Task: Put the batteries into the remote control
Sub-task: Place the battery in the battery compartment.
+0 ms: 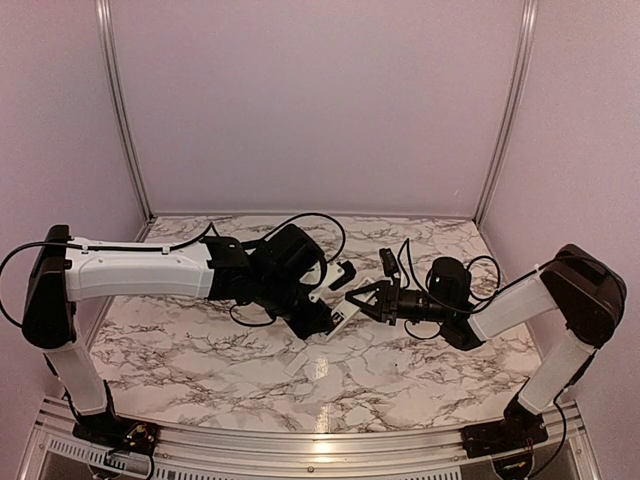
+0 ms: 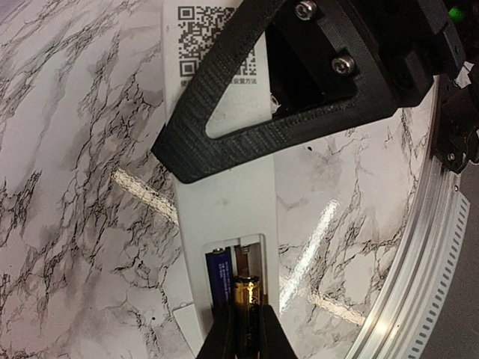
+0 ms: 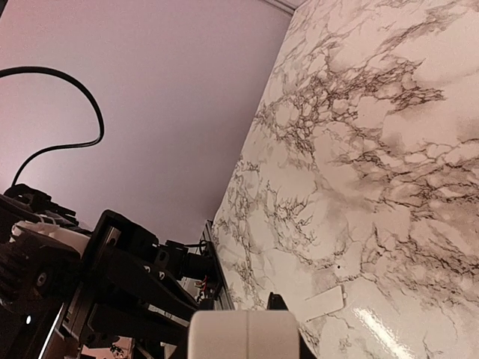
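Note:
The white remote control (image 2: 224, 202) is held above the marble table, back side up, with a QR label and an open battery recess. A blue battery (image 2: 220, 273) lies in the recess's left slot. My left gripper (image 2: 245, 318) is shut on a gold-and-black battery (image 2: 247, 293), whose tip is at the right slot. My right gripper (image 1: 362, 300) is shut on the remote (image 1: 345, 320); one of its fingers (image 2: 247, 112) crosses the remote's upper half. The remote's end (image 3: 243, 335) fills the bottom of the right wrist view. My left gripper (image 1: 322, 322) meets it mid-table.
The short white cover plate (image 1: 300, 360) lies flat on the table below the grippers, also seen in the right wrist view (image 3: 323, 303) and left wrist view (image 2: 185, 323). An aluminium rail (image 2: 419, 262) runs along the table's near edge. Pale walls enclose the table.

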### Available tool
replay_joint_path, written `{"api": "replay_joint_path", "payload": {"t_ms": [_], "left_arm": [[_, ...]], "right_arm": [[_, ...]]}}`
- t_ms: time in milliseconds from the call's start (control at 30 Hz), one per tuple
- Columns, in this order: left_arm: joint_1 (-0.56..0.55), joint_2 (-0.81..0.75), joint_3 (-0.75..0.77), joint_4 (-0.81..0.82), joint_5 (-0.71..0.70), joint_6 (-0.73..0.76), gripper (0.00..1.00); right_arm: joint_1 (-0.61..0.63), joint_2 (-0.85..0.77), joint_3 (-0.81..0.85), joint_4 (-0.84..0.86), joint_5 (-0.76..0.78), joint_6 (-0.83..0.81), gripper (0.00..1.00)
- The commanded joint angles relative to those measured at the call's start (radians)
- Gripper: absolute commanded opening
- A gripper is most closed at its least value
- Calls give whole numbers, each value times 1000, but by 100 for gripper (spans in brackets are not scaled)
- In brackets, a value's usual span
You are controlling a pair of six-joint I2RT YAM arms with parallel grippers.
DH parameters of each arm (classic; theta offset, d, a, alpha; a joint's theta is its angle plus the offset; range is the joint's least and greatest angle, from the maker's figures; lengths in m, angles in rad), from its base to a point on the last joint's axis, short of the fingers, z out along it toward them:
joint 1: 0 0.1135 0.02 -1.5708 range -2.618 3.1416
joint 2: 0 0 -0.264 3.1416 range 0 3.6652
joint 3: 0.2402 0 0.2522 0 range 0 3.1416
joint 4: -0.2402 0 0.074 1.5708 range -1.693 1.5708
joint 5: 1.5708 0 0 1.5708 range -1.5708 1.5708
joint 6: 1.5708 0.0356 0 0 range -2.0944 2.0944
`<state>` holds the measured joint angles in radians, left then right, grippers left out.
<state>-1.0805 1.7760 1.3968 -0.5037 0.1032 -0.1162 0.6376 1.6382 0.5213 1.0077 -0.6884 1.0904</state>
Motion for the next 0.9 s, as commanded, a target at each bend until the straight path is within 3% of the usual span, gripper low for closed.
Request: {"api": "replay_joint_path", "payload": {"t_ms": [0,300,867], "left_arm": [[-8,48,42,-74,-61,-14,0],[-17,92,85,-101,-90,-27,0],[-18,112,94,-114,-138,-37,9]], "right_arm": [[13,8,26,21,3,15,0],[13,5,24,32,5,32,0],[13,-12,9,72,6,84,0]]}}
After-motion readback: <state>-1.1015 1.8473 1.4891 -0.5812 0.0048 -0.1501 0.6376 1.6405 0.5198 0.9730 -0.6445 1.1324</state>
